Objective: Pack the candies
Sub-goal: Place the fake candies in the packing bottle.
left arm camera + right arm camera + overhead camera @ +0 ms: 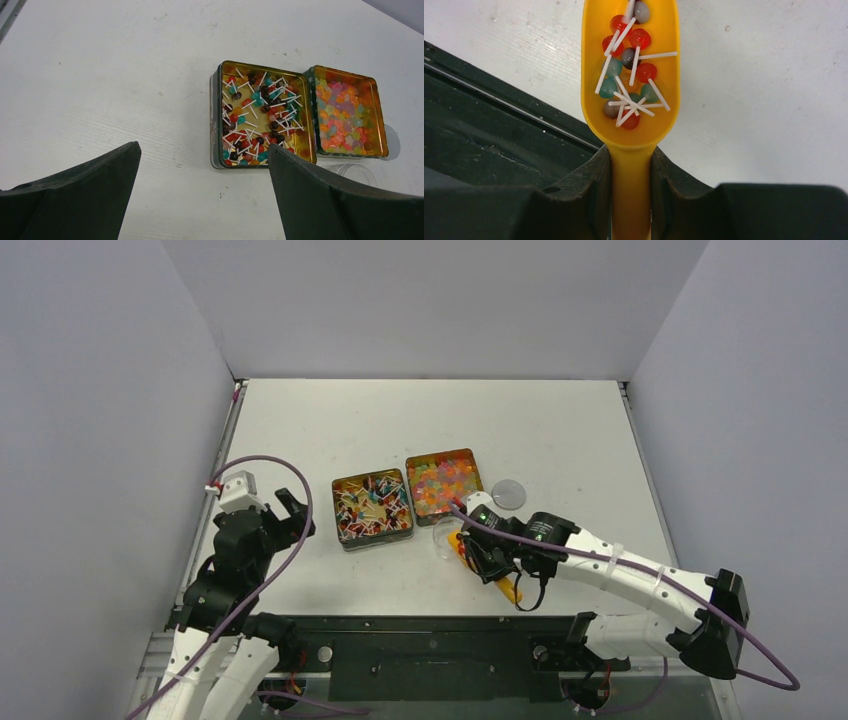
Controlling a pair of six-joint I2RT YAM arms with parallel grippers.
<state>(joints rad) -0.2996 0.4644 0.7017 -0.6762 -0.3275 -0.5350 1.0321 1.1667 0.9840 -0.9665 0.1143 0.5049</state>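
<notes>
Right claw (631, 155) is grasping the orange scoop (630, 175) by its handle — lollipops (640, 38) lying inside — right of the lollipop tin (215, 120); left claw (202, 146) is hanging released, left of it.

A left tin (215, 125) and right tin (373, 110) are set side by side, with candies (640, 38) held in a scoop (629, 165) before them.
</notes>
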